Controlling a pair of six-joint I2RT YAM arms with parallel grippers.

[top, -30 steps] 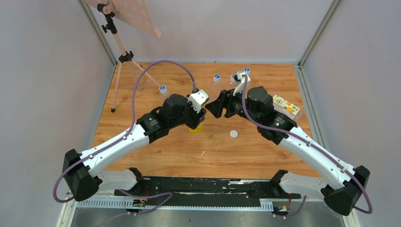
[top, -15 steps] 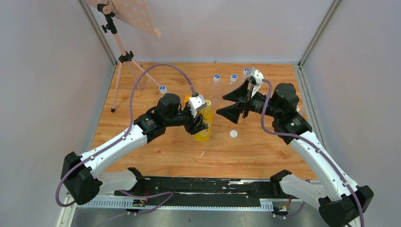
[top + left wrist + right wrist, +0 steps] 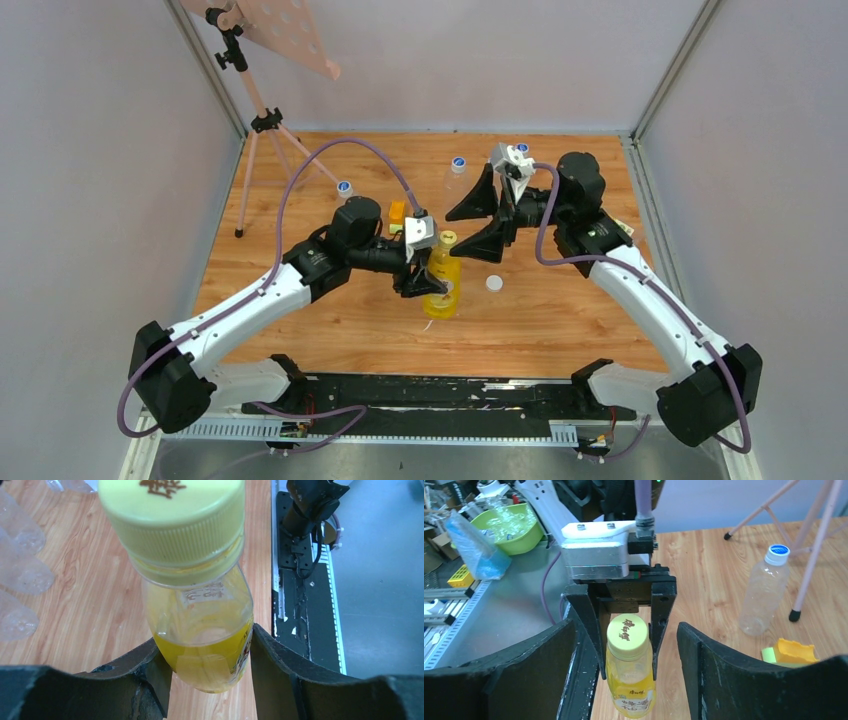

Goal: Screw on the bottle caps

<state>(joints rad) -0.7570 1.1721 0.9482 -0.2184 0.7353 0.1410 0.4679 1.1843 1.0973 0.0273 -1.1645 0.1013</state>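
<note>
My left gripper is shut on the body of the yellow bottle, which stands roughly upright with the yellow cap on its neck. The left wrist view shows the fingers pressing both sides of this bottle below its cap. My right gripper is open just right of the cap, its fingers wide apart and touching nothing. From the right wrist, the bottle and cap sit beyond the spread fingers. A plain white cap lies on the table nearby.
Clear bottles with blue caps stand at the back: one centre, one left, one behind my right wrist. An orange-and-green block lies behind the left gripper. A tripod stands at the back left.
My left gripper has brought the yellow bottle toward the near side and stood it upright. My right gripper has opened wide, swung round and now faces the cap.
</note>
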